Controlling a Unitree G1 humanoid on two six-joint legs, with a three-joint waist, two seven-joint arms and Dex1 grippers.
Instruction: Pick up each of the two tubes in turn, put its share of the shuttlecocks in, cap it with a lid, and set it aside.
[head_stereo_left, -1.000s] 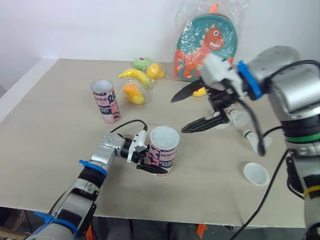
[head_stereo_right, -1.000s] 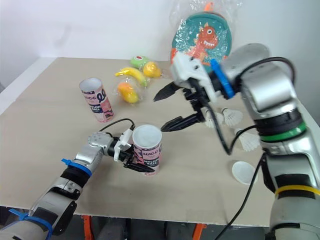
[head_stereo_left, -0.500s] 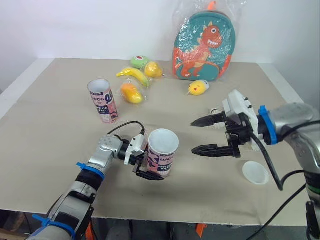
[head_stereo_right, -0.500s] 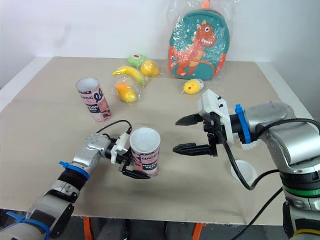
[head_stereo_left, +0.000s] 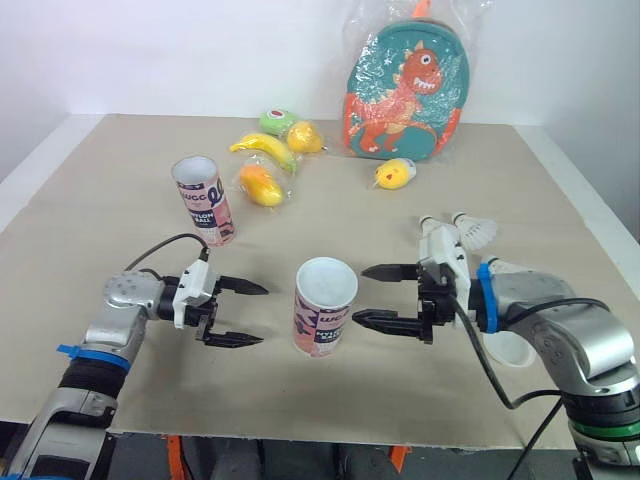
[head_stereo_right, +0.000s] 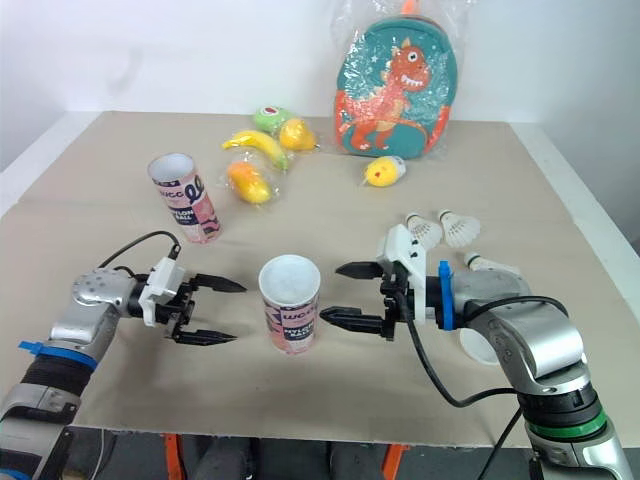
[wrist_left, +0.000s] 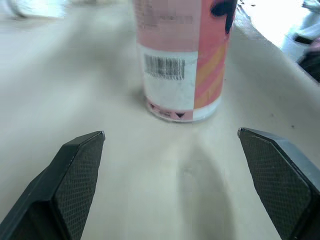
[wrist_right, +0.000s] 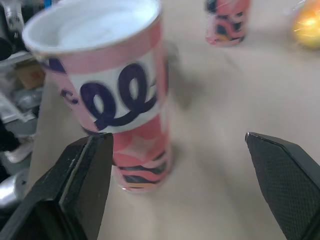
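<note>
Nearby, second tube (head_stereo_left: 205, 200), fruit (head_stereo_left: 262, 185), backpack (head_stereo_left: 408, 85), shuttlecocks (head_stereo_right: 460, 229)

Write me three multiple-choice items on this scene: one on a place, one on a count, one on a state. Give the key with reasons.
1. Where does the near tube stand?
A. at the far edge
B. held in the air
C. on the table, between the left gripper and the right gripper

2. How many pink tubes stand upright?
A. one
B. two
C. four

3. What state is the left gripper in?
A. open, clear of the tube
B. shut on the tube
C. shut on nothing

Key:
1 C: its base rests on the table, with a gripper and a gap on each side.
2 B: there is the near tube and the far tube.
3 A: the left wrist view shows the fingers spread, with the tube standing beyond them.
</note>
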